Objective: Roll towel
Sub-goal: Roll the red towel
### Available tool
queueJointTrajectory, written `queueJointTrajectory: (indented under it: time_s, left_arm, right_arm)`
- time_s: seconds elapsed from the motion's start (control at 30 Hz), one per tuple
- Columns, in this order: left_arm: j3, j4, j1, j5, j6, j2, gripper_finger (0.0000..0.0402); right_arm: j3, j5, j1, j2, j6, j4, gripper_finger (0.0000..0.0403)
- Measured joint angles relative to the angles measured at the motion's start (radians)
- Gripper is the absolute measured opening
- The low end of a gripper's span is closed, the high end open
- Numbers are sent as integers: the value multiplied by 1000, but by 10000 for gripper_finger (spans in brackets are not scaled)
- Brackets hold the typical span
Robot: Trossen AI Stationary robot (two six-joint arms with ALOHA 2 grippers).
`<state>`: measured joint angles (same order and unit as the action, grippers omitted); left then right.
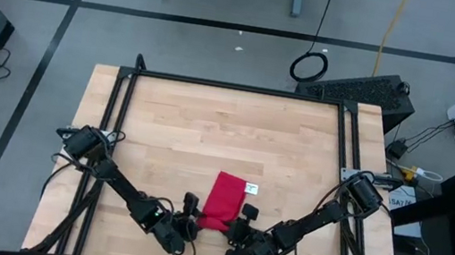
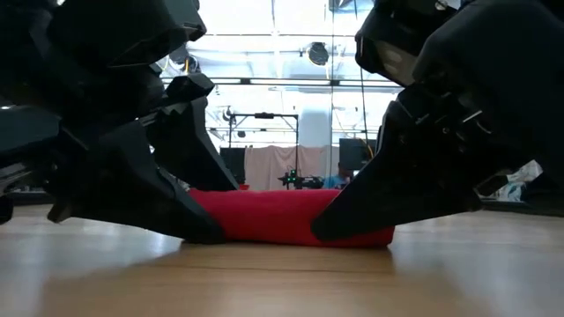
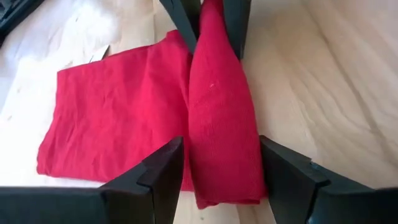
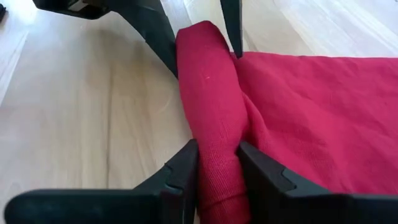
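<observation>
Clearly the rolling is already under way: the towel point(image 1: 223, 201) is lying on the near middle of the table point(image 1: 210, 125), its near edge turned over into a short roll point(image 4: 214, 124) while the flat remainder is stretching away toward the far side, the white tag point(image 1: 251, 188) showing at its far right corner. Both grippers are working the roll from opposite ends — the right gripper point(image 4: 219, 160) is pinching its end tightly between its fingers, whereas the left gripper point(image 3: 221, 165) is straddling the other end with its fingers spread, seemingly bracketing the cloth rather than squeezing it. In the low view the roll is sitting on the wood between the two dark fingertips. By the look of it, the next move is calling for the left gripper to back off to the left while the right one stays put — otherwise the roll is likely to skew or loosen.
</observation>
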<state>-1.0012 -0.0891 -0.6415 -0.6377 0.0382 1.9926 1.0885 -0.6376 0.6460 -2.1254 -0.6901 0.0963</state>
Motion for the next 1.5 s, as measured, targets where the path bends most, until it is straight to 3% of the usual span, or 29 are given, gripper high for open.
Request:
queueJointTrajectory:
  time_s: [0.23, 0.43, 0.57, 0.77, 0.87, 1.0, 1.2, 1.5]
  left_arm:
    - [-2, 18, 32, 101, 24, -4, 181]
    - [-2, 21, 28, 88, 33, -9, 140]
    - [2, 43, 23, 83, 32, -37, 167]
    - [2, 43, -1, 65, 16, -65, 256]
    - [2, 45, -38, 72, -23, -64, 281]
    - [8, 45, -60, 98, -20, -47, 277]
    - [26, 29, -60, 8, -28, -47, 248]
    - [27, 14, -20, 57, -37, -47, 232]
  right_arm:
    - [0, 0, 0, 0, 2, 0, 93]
    - [0, 0, 1, 0, 1, 0, 93]
    - [0, 1, 1, 0, -1, 0, 93]
    - [0, 1, 1, 0, -2, 0, 93]
    - [0, 1, 1, 0, -2, 0, 93]
    - [0, 1, 0, 0, -2, 0, 93]
    - [-1, 2, 0, 0, -4, 1, 93]
    - [-1, 2, -1, 0, -4, 2, 93]
